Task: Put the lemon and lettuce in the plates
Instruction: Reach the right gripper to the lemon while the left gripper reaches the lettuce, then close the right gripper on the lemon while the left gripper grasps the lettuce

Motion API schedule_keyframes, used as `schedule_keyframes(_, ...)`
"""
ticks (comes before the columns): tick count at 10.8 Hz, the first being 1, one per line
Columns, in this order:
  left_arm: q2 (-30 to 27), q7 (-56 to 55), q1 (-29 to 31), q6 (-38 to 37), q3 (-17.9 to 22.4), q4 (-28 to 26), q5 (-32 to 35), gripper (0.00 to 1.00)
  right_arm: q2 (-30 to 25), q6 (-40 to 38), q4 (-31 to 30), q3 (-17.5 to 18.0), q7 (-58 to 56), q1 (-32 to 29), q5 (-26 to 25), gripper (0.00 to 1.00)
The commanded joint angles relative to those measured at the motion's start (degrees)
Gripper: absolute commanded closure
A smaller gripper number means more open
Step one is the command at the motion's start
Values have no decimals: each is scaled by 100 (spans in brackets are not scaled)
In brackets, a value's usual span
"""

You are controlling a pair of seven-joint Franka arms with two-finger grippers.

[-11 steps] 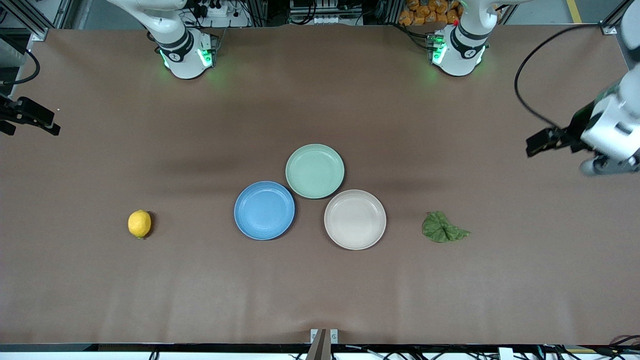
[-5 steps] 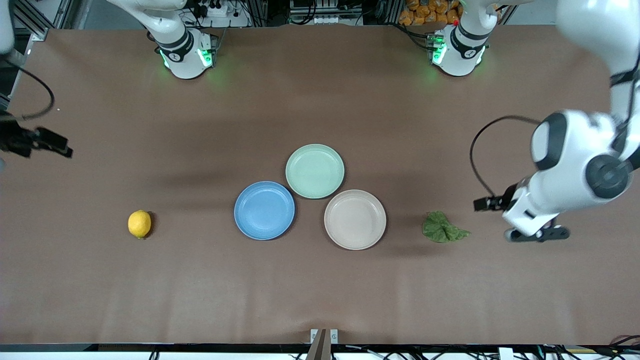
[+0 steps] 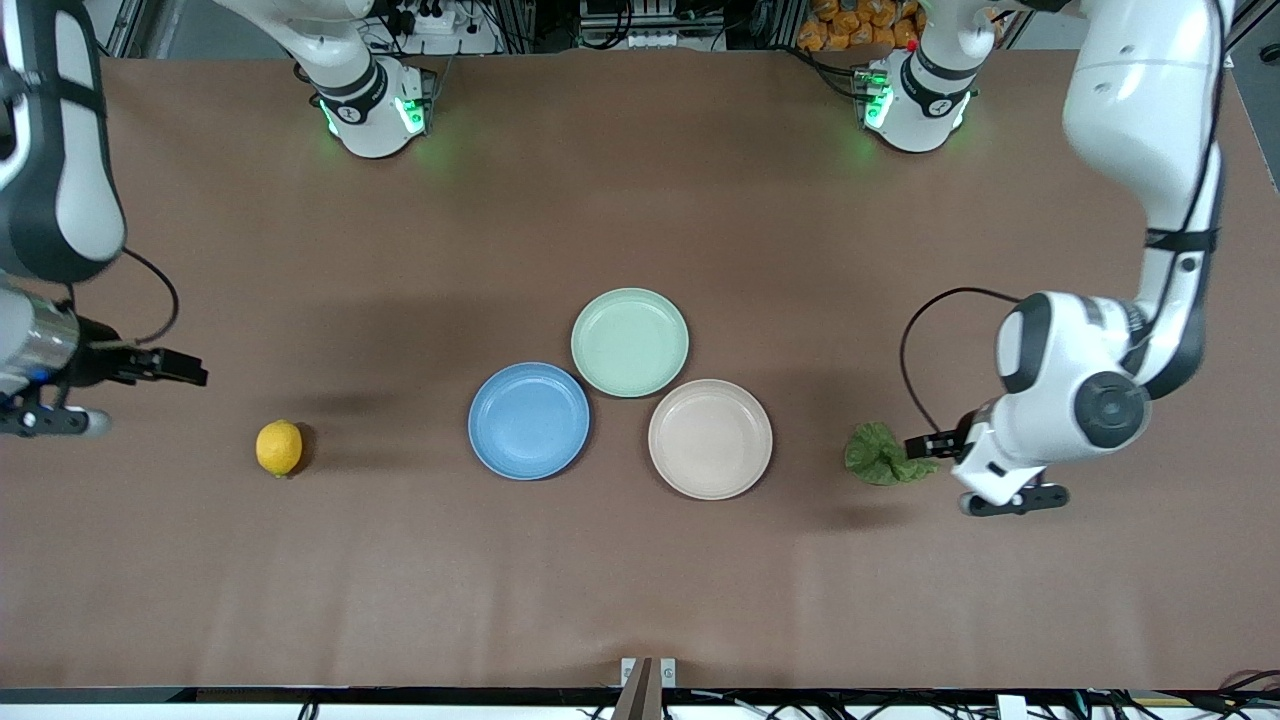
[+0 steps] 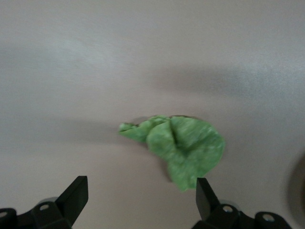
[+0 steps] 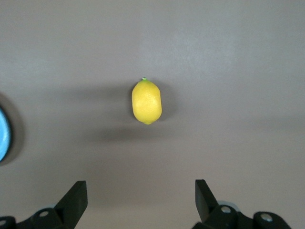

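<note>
The yellow lemon lies on the brown table toward the right arm's end; it also shows in the right wrist view. The crinkled green lettuce lies toward the left arm's end, beside the beige plate; it also shows in the left wrist view. The blue plate is empty, as is the beige one. My left gripper is open over the table just beside the lettuce. My right gripper is open over the table beside the lemon, apart from it.
A pale mint green plate touches both other plates, farther from the front camera. The blue plate's rim shows at the right wrist view's edge. The two arm bases stand along the table's back edge.
Both arms have swung in from the table's ends and come down: the left gripper now sits beside the lettuce, the right gripper nearer the lemon. Lemon, lettuce and plates have not moved.
</note>
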Motion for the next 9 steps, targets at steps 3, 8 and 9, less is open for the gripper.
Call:
schedule_keyframes(3, 558, -276, -159, 465, 29, 51, 134, 0, 1007, 932, 89, 48, -46, -90, -47, 0)
schedule_keyframes(8, 858, -426, -185, 615, 64, 121, 134, 80, 1913, 2032, 124, 57, 7, -152, 101, 0)
schedule_keyframes(9, 858, -435, -194, 615, 64, 121, 134, 94, 1993, 2032, 124, 57, -11, -152, 311, 0)
